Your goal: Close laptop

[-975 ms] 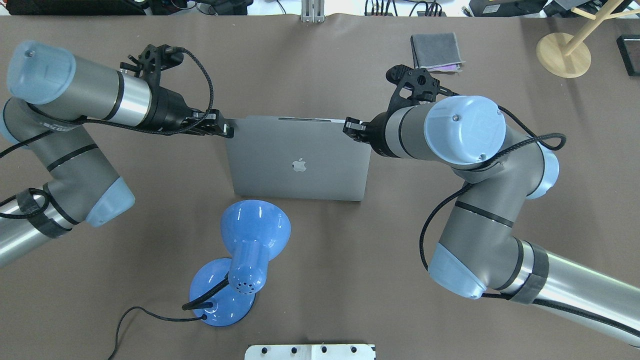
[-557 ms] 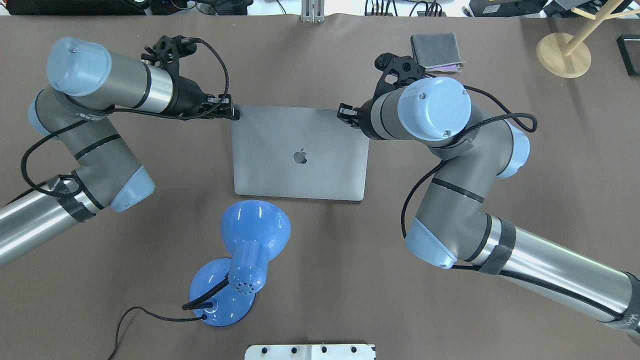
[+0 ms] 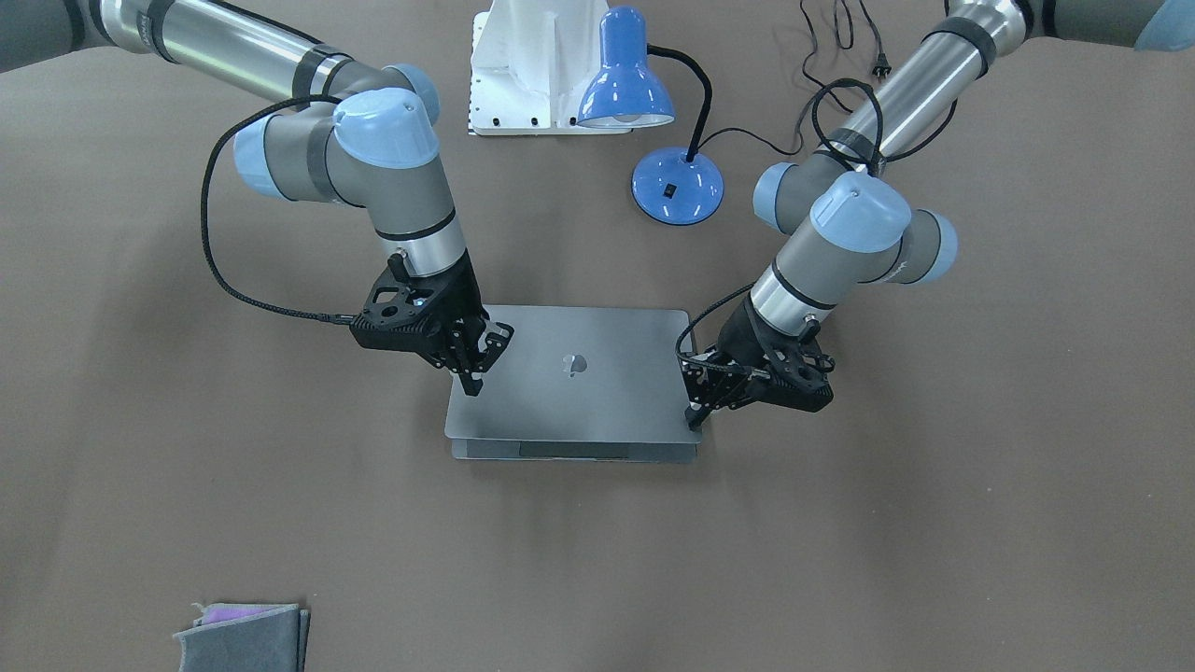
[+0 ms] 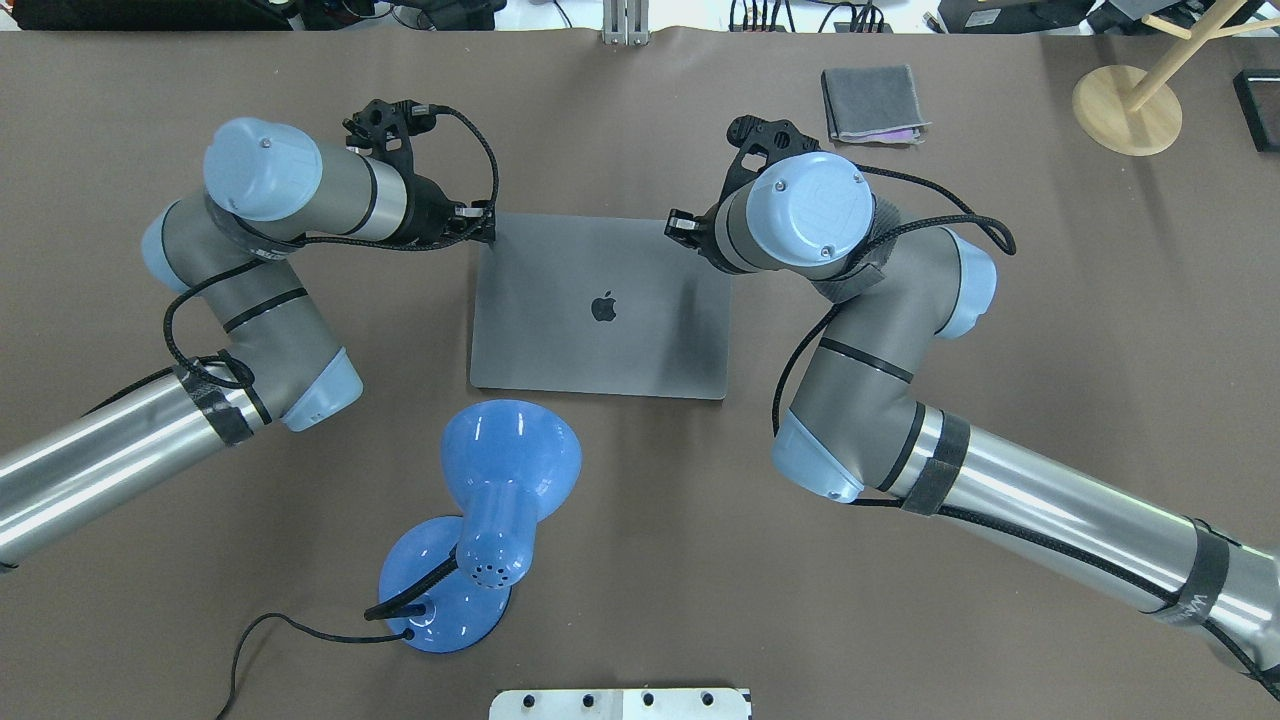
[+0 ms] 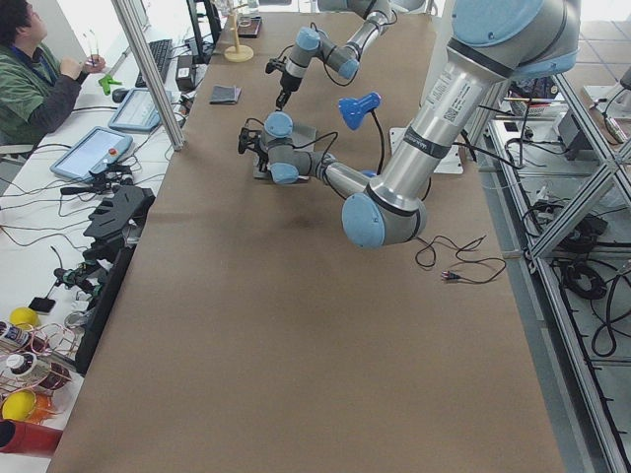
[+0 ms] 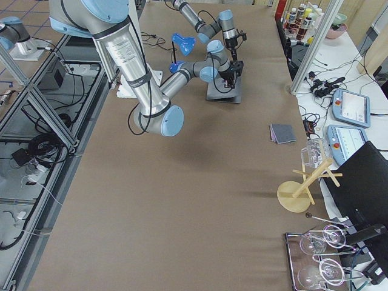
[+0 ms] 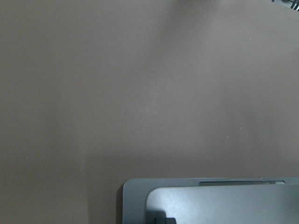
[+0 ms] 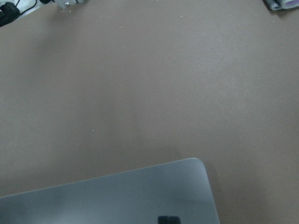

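Observation:
The grey laptop (image 4: 600, 340) lies mid-table with its lid (image 3: 597, 401) almost flat on the base, the apple logo facing up. A thin gap shows at its far edge (image 3: 574, 450). My left gripper (image 4: 487, 232) is shut and its tips rest on the lid's far left corner; it also shows in the front view (image 3: 695, 415). My right gripper (image 4: 680, 228) is shut and hovers near the lid's far right corner, also seen in the front view (image 3: 471, 381). Both wrist views show only a lid corner (image 7: 210, 205) (image 8: 117, 196).
A blue desk lamp (image 4: 505, 470) with its cord stands just on the robot's side of the laptop. A folded grey cloth (image 4: 872, 102) and a wooden stand (image 4: 1125, 110) sit at the far right. A white block (image 4: 620, 703) is at the near edge.
The lid has come down from a tilt to almost flat. Both grippers have moved away from the robot and down with its far corners.

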{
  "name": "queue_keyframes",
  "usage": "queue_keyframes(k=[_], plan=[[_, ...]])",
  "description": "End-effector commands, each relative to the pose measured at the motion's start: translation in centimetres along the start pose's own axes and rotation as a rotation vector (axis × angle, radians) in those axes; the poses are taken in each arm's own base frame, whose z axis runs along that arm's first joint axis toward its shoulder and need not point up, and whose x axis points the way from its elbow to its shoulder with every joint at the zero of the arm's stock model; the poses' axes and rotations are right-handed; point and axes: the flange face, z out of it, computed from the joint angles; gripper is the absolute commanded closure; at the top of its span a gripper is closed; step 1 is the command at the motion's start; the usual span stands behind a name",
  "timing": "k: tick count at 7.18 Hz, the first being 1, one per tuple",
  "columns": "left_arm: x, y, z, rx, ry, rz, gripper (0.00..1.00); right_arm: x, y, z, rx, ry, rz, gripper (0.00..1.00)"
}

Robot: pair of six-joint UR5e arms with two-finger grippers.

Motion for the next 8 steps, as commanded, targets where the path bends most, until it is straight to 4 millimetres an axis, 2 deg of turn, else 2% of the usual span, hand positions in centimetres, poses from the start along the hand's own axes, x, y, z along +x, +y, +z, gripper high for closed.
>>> queue_keyframes(k=[1, 2, 3, 4, 5, 6, 7, 8], plan=[[0.4, 0.2, 0.1, 0.007, 0.002, 0.018, 1.00, -0.3, -0.2, 0.0, 0.001, -0.015, -0.017, 1.00], [0.8, 0.1, -0.4, 0.009, 0.012, 0.021, 1.00, -0.5, -0.2, -0.4, 0.000, -0.022, -0.017, 1.00], [2.0, 0.0, -1.7, 0.007, 0.039, 0.027, 1.00, -0.8, -1.6, -2.6, -0.012, -0.054, -0.007, 1.00], [2.7, -1.5, -4.5, -0.071, 0.044, 0.004, 1.00, -0.3, -4.2, -5.5, -0.072, -0.098, 0.014, 1.00], [2.4, -4.2, -9.3, -0.139, 0.019, -0.048, 0.47, 1.0, -6.7, -7.4, -0.101, -0.099, 0.039, 0.36], [1.4, -3.9, -13.0, -0.116, 0.023, -0.053, 0.02, 2.8, -7.6, -9.1, -0.103, -0.071, 0.040, 0.00], [-1.2, -5.1, -16.1, -0.072, 0.015, -0.044, 0.02, 5.5, -9.3, -11.1, -0.116, -0.032, -0.018, 0.00], [-6.0, -6.4, -18.5, -0.067, -0.034, 0.059, 0.01, 9.9, -11.3, -13.3, -0.128, 0.026, -0.078, 0.00]])
